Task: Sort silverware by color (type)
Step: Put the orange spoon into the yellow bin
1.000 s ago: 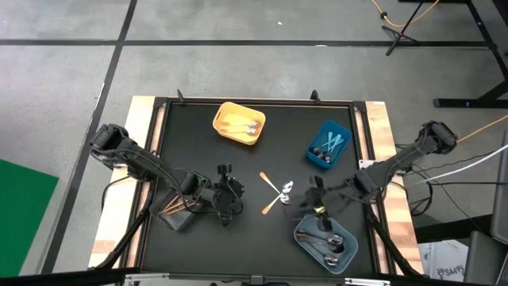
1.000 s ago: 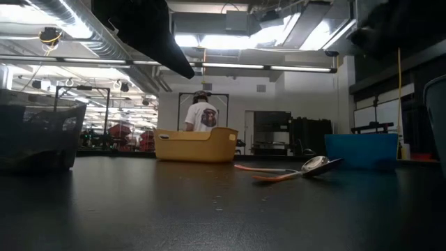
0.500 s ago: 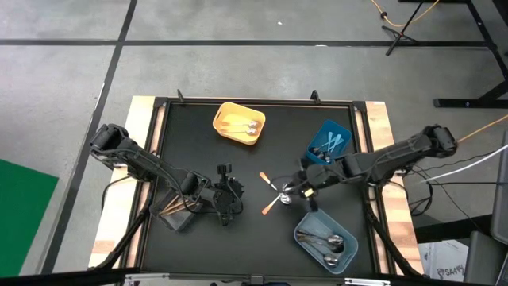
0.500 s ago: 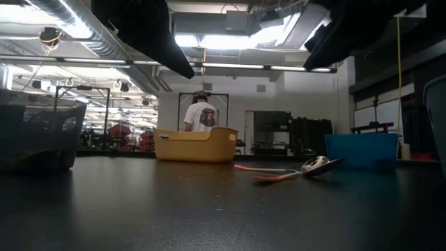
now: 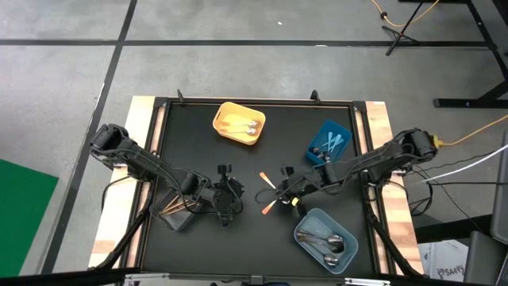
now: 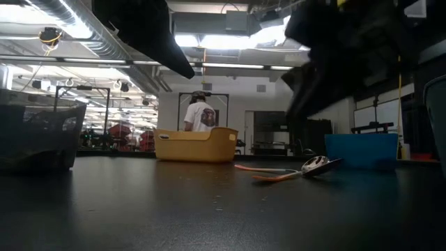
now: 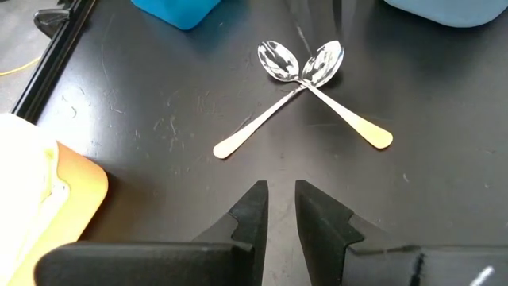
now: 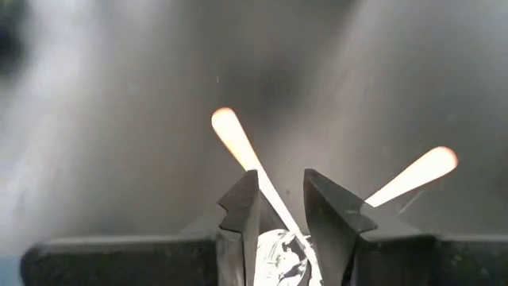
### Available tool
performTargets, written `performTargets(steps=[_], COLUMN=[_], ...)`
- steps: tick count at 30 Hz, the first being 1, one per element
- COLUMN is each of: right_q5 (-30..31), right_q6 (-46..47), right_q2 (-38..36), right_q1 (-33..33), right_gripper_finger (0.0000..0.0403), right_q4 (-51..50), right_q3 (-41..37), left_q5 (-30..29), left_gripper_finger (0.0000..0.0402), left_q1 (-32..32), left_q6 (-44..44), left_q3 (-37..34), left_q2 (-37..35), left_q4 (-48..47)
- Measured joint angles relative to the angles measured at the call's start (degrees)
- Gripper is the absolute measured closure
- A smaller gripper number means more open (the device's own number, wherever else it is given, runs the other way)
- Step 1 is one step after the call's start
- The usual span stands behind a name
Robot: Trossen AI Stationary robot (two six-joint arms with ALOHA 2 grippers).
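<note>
High view shows two orange-handled spoons [image 5: 272, 195] lying crossed mid-table, between the yellow bin [image 5: 238, 123] and the grey-blue bin [image 5: 325, 241]; their bowls touch and their handles splay apart. They look light, stiff and thin, lying nearly flat on the dark mat [image 5: 198, 151], so I judge they would slip easily from the fingers; the best hold is probably across a handle close to the bowl, where the top spoon rides up over the other. The right gripper [image 8: 276, 208] hovers just over that crossing with a narrow gap between its fingers, holding nothing as far as this blurred wrist view shows. A second ago it was beside the grey-blue bin; it has since swung across to the spoons, which have not moved. The left gripper [image 7: 277, 202] waits nearby, fingers almost together and empty.
</note>
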Motion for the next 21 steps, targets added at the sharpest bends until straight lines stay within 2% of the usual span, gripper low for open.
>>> performTargets(steps=[9,21], right_q5=[0.0,-0.6], right_q6=[0.0,0.0], right_q2=[6.9,10.7], right_q1=[-0.3,-3.0], right_gripper_finger=[0.0313,0.0313], right_q4=[0.0,0.1], right_q3=[0.0,0.0], left_q5=[0.0,0.0], left_gripper_finger=[0.0342,0.0342], left_q1=[0.0,0.0], left_q6=[0.0,0.0], left_q3=[0.0,0.0], left_q2=[0.0,0.0], left_q4=[0.0,0.0])
